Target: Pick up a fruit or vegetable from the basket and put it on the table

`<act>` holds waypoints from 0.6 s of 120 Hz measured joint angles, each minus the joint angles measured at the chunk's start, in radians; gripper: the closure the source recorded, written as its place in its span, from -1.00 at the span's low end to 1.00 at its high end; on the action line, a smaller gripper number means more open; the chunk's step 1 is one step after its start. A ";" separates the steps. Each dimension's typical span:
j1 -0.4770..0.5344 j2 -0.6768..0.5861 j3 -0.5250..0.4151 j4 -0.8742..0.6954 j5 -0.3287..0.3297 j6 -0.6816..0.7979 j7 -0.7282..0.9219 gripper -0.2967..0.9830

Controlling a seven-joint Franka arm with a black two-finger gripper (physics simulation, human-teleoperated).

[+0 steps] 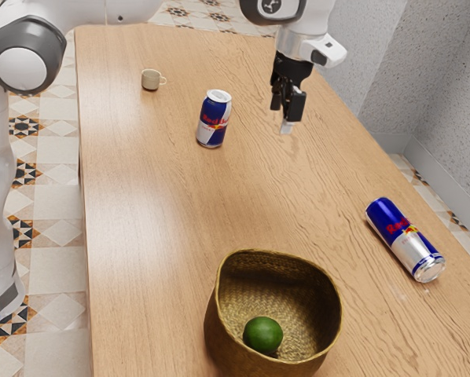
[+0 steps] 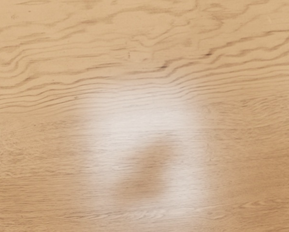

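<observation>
One fruit [image 1: 262, 335] is lying in the basket [image 1: 278, 275]; your gripper [image 1: 286, 126] is hovering well apart from it, jaws unreadable — coming down off-centre, you're risking snagging the basket.

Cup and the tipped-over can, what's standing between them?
The upright can, as the exterior view shows. It stands closer to the cup than to the tipped-over can.
</observation>
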 joint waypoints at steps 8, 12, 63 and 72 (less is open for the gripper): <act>-0.002 0.000 0.000 0.000 0.000 0.000 0.003 -0.54; -0.003 0.000 0.000 0.000 0.000 -0.001 0.004 -0.54; -0.136 0.041 -0.360 0.064 0.063 0.047 0.014 -0.53; -0.112 0.059 -0.374 0.064 0.069 0.061 0.016 -0.53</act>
